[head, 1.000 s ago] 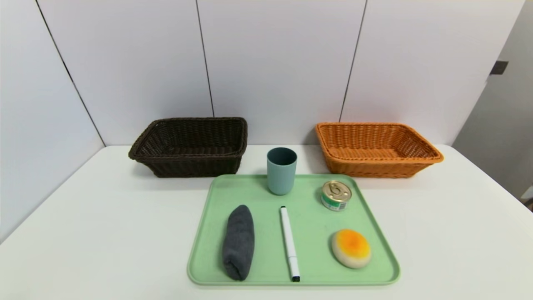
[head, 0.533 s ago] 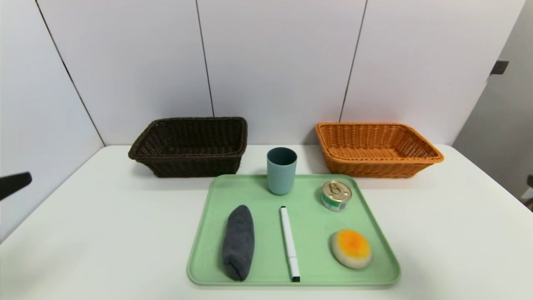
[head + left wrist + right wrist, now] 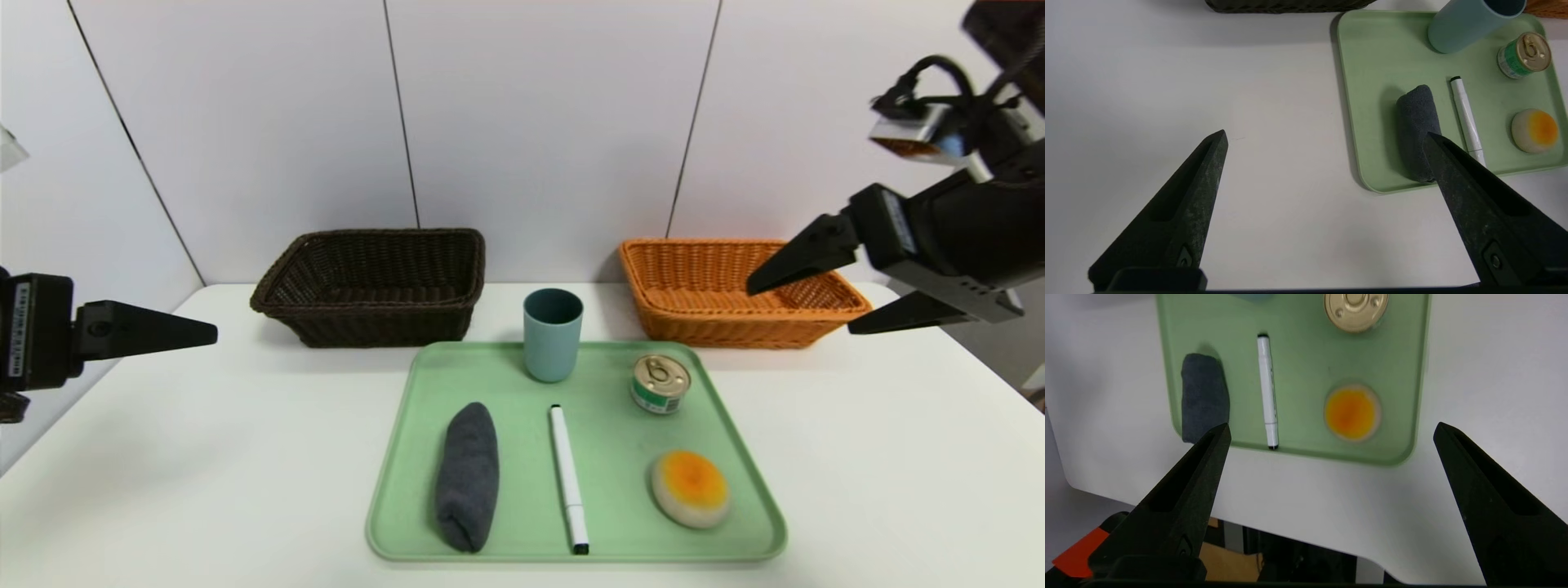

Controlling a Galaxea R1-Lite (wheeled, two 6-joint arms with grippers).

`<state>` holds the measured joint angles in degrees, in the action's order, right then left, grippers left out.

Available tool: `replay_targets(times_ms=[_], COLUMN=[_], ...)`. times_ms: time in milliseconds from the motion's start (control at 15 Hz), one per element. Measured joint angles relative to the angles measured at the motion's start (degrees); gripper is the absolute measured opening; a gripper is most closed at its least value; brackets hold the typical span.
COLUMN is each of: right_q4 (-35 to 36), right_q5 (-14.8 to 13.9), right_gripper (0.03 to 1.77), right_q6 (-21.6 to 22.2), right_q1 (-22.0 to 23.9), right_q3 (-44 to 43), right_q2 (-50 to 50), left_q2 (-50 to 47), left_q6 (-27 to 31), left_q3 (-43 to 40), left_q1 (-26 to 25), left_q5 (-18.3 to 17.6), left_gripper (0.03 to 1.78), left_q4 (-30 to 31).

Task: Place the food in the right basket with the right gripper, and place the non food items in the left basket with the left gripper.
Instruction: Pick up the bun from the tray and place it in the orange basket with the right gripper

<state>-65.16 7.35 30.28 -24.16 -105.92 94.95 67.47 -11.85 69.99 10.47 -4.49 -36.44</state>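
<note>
Both arms have swung into the head view: a second ago neither showed, half a second ago just a dark tip at the left edge and a sliver at the right. Baskets and tray load unchanged.

Left gripper: spread fully, nothing held, over the desk on the left side, left of the tray. Right gripper: also fully spread, holding nothing, raised on the right; in the head view one finger overlaps the orange basket, contact not implied.

Food: can near the tray's far right corner, upright, ring-pull lid up; orange-topped bun nearer the front, close to the right rim. Non-food: blue-green cup upright at the far edge, dark grey cloth roll toward the left rim, white marker lying lengthwise between roll and bun, black end near the front rim. All five on the tray, apart from one another.

Dark brown basket far left, orange one far right, both just beyond the tray and close to the wall. Open desk either side of the tray; between the baskets, the cup stands in the gap's near end.
</note>
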Motion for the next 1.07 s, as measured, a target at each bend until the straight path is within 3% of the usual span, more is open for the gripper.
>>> replay_targets(times_ms=[133, 267, 533, 1067], right_q4=[-7.5, -10.9, -12.3, -12.4], right_q5=[0.2, 0.8, 0.9, 0.5], right_gripper=[1.71, 1.71, 1.71, 1.71], right_q6=[3.6, 4.6, 5.7, 7.3], right_q1=[-3.0, -4.5, -6.2, -8.2], right_q3=[-3.9, -4.9, -5.2, -5.1], right_q2=[6.2, 10.8, 18.4, 26.7], left_q2=[1.6, 2.7, 4.8, 4.4], left_q6=[-0.4, -0.7, -5.8, -6.3], left_q3=[-1.5, -4.5, -6.3, -6.3], left_q1=[1.2, 2.0, 5.3, 7.1], left_q5=[0.9, 1.2, 3.1, 4.4], left_gripper=[1.69, 1.69, 1.69, 1.69], left_q4=[2.0, 6.4, 9.9, 9.3])
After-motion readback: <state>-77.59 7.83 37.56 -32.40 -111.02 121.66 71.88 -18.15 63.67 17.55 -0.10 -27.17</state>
